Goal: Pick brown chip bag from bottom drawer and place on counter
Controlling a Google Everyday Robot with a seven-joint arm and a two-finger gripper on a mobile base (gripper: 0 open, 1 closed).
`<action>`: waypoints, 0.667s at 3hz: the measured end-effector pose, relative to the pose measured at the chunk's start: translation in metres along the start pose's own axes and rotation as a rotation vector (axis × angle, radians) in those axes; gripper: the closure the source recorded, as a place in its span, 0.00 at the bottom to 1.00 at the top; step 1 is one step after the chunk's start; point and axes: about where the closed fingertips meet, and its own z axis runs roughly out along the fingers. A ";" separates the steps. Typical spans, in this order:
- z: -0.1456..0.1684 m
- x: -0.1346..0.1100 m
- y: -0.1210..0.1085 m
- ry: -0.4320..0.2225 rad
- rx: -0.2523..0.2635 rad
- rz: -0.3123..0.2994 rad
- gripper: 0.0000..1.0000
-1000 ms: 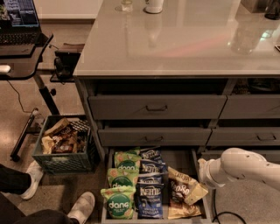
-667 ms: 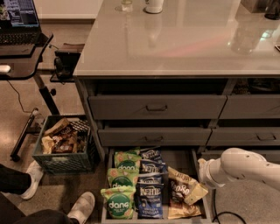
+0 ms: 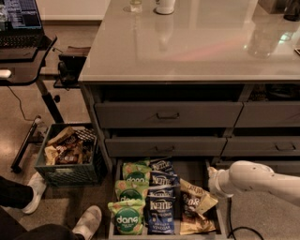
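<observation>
The bottom drawer (image 3: 113,197) is pulled open at the foot of the dark grey cabinet. Its right column holds the brown chip bag (image 3: 193,201), dark brown with tan-gold edges, lying flat with another tan bag edge (image 3: 197,227) below it. Green Dang bags (image 3: 127,216) fill the left column and blue Kettle bags (image 3: 161,206) the middle. My white arm (image 3: 253,180) reaches in from the right, low down. The gripper (image 3: 212,180) is at the drawer's right edge, just beside the brown bag's upper right corner. The glossy pale grey counter (image 3: 197,51) tops the cabinet.
Two shut upper drawers (image 3: 166,115) sit above the open one. A green crate of snacks (image 3: 68,154) stands on the floor to the left. A black laptop desk (image 3: 23,51) is at far left. A person's shoes (image 3: 86,222) are at bottom left. Cups (image 3: 164,5) stand on the counter's far edge.
</observation>
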 end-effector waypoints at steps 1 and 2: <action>0.041 0.005 -0.015 -0.031 -0.042 -0.026 0.00; 0.077 0.013 -0.022 -0.051 -0.115 -0.015 0.00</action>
